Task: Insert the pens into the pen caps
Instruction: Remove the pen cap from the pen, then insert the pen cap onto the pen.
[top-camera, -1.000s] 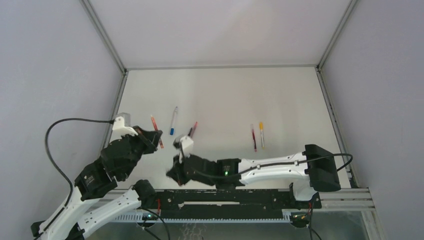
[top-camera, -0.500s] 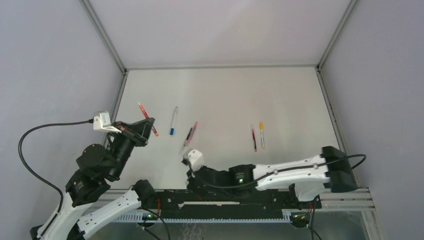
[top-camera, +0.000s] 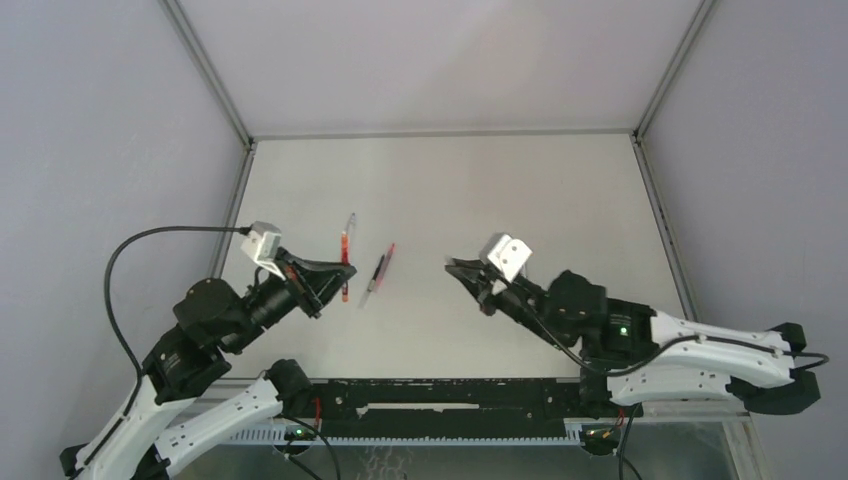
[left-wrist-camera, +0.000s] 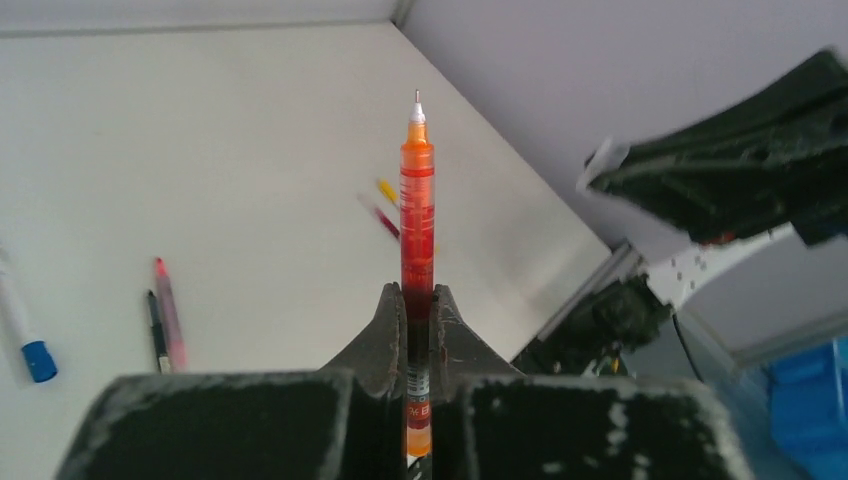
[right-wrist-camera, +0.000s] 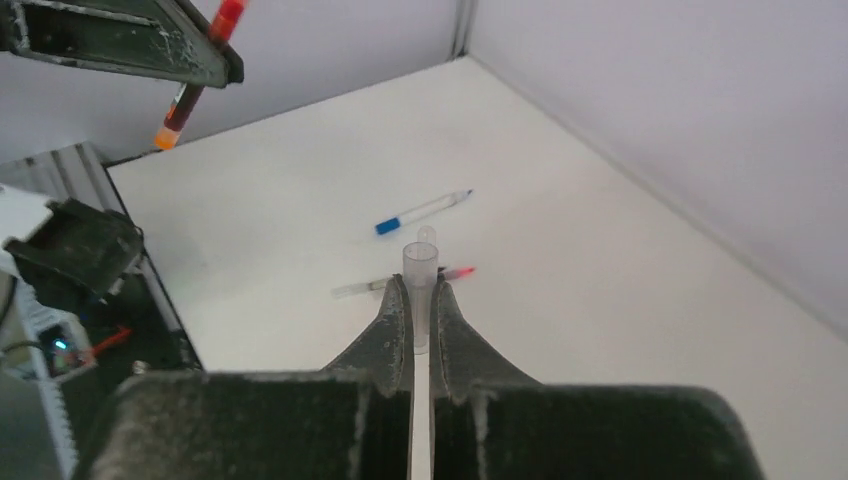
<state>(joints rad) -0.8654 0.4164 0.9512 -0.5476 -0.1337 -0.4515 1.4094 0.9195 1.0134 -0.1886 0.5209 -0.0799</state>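
Pinching jaws: orange pen (left-wrist-camera: 417, 200), clear cap (right-wrist-camera: 420, 272).

A matte white table (top-camera: 450, 190) is being enclosed at the left, back and right by plain pale grey walls (top-camera: 440, 60), whose corners are being framed by slanting silver metal posts (top-camera: 205, 70). The table's near edge is being bordered by a black slotted rail (top-camera: 450, 388) and a length of silver extrusion (top-camera: 690, 398), and the whole is being lit evenly, with only soft shadows being thrown. Beyond the table's edge, something blue and blurred (left-wrist-camera: 812, 410) is being shown in the left wrist view.
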